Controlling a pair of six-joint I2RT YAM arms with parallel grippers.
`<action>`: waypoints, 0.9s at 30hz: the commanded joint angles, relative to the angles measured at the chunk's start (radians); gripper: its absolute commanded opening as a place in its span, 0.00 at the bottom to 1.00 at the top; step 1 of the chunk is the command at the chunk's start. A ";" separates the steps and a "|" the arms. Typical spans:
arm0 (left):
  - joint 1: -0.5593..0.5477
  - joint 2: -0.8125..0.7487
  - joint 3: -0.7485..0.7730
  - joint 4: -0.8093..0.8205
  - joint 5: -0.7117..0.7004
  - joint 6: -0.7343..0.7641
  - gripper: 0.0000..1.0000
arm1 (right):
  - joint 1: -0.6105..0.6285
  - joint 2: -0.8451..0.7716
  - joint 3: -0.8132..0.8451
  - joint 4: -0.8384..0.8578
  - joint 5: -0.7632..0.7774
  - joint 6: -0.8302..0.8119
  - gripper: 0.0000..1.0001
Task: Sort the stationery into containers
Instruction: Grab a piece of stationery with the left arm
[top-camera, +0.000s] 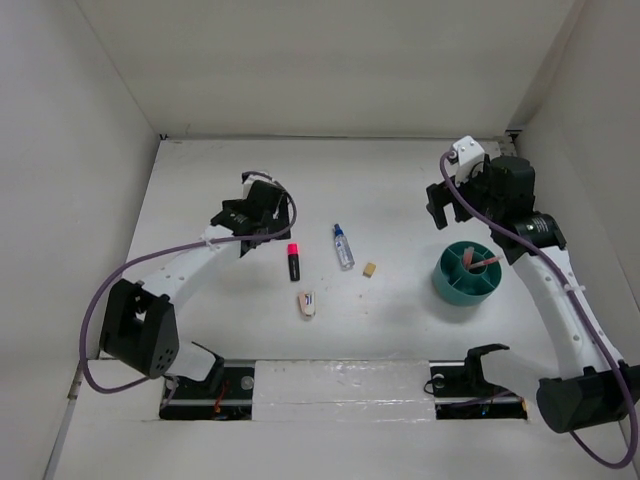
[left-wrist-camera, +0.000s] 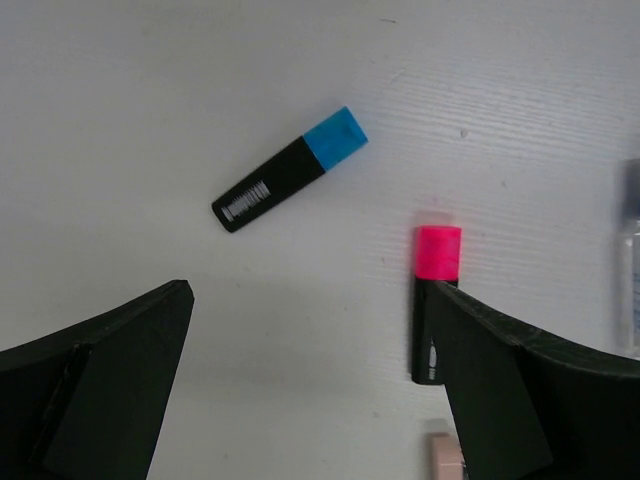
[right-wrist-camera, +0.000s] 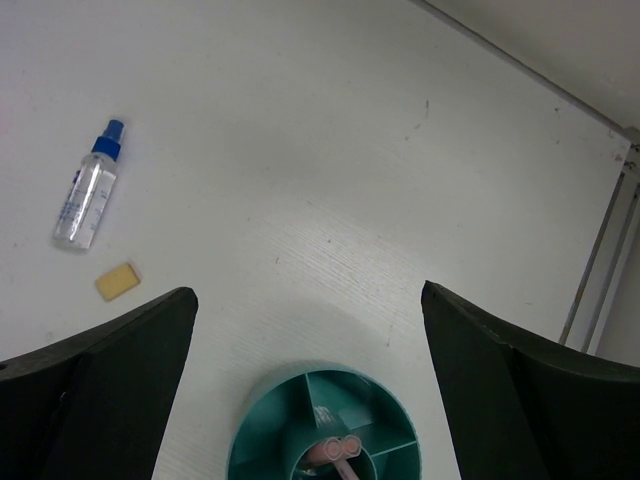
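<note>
While left claw (left-wrist-camera: 312, 292) and right claw (right-wrist-camera: 310, 292) apart, pink pens (right-wrist-camera: 338, 450) in teal cup (top-camera: 455, 289).

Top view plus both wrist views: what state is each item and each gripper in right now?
Left gripper: open, empty.
Right gripper: open, empty.
Blue-capped highlighter: capped, lying on the table.
Pink-capped highlighter: capped, lying on the table.
Spray bottle: capped, on its side.
Eraser: loose on the table.
Pale pink block: on the table.
Organiser cup: upright, mostly unfilled.
Pink pens: inside the cup, leaning.
</note>
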 joint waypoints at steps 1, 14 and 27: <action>0.049 0.021 0.073 -0.004 0.003 0.249 1.00 | 0.005 0.027 -0.003 0.031 -0.040 -0.030 1.00; 0.373 0.254 0.105 0.123 0.551 0.488 1.00 | 0.005 0.008 -0.003 0.020 -0.105 -0.052 1.00; 0.373 0.289 0.018 0.189 0.516 0.509 1.00 | 0.005 -0.021 -0.012 0.020 -0.125 -0.070 1.00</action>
